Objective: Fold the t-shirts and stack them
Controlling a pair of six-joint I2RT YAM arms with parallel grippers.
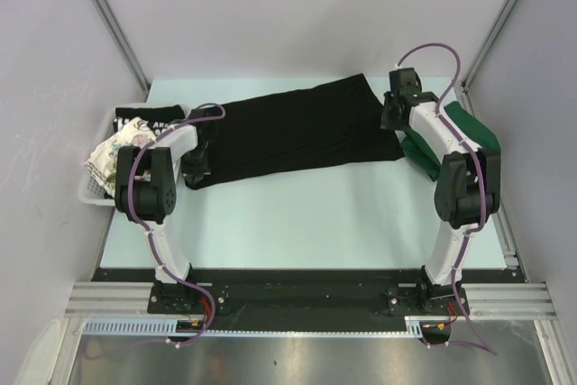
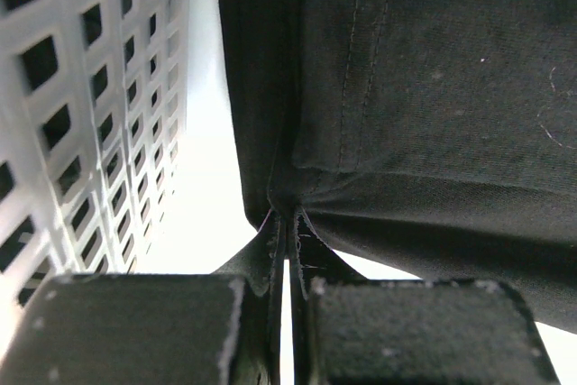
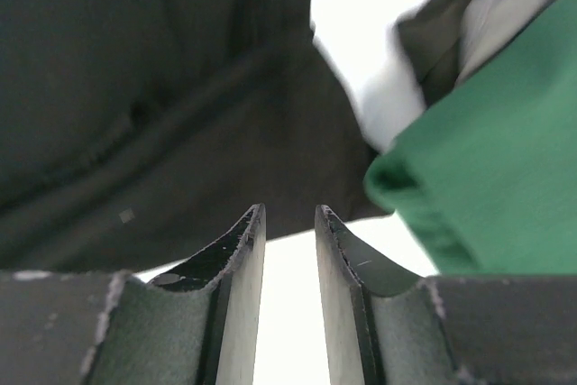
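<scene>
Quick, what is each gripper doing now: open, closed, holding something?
Left gripper: closed, pinching the edge of the plain black t-shirt.
Right gripper: open, holding nothing.

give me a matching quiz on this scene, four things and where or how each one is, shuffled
1 black shirt
2 green shirt
3 basket
4 right gripper

A open, holding nothing
B at the far left of the table
C pinched by the left gripper
D at the table's right edge

Pairs: 1-C, 2-D, 3-B, 4-A
</scene>
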